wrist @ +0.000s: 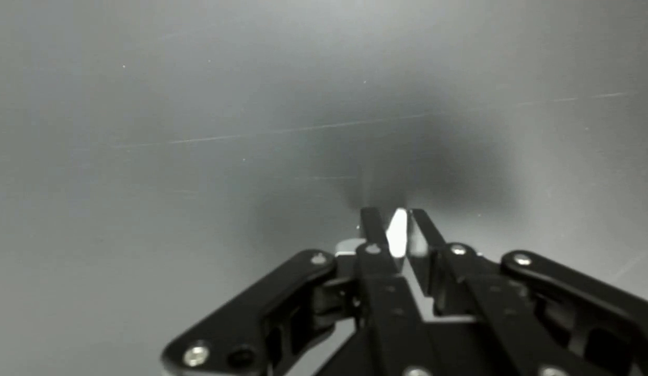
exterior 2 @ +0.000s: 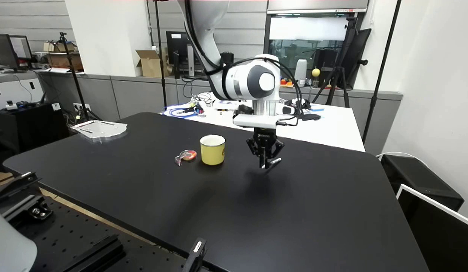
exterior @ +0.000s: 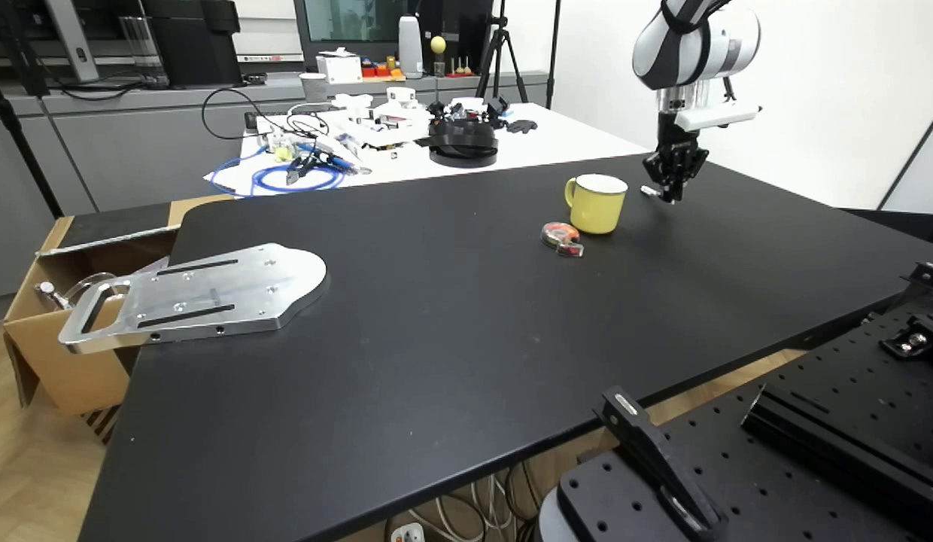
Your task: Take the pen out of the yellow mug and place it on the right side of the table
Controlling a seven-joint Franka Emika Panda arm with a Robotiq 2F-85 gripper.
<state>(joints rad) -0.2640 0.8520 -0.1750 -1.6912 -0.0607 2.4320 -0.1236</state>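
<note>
The yellow mug [exterior: 596, 208] stands upright on the black table [exterior: 406, 361]; it also shows in an exterior view [exterior 2: 212, 152]. Its inside is barely visible from these angles. My gripper [exterior: 669, 196] is beside the mug, low over the table, and also shows in an exterior view [exterior 2: 264, 164]. It is shut on the pen [exterior 2: 274, 162], a thin, short, whitish stick that lies tilted and sticks out past the fingers. A shadow under it suggests a small gap to the table. In the wrist view the pen [wrist: 397, 235] shows bright between the fingertips [wrist: 395, 213], partly hidden by the fingers.
A small pinkish, clear tape-like object [exterior: 563, 238] lies close to the mug. A silver metal plate with a handle [exterior: 211, 290] lies at the table's edge. A white table [exterior: 406, 154] with cables stands behind. A white-edged dark panel [exterior 2: 437, 226] stands beside the table.
</note>
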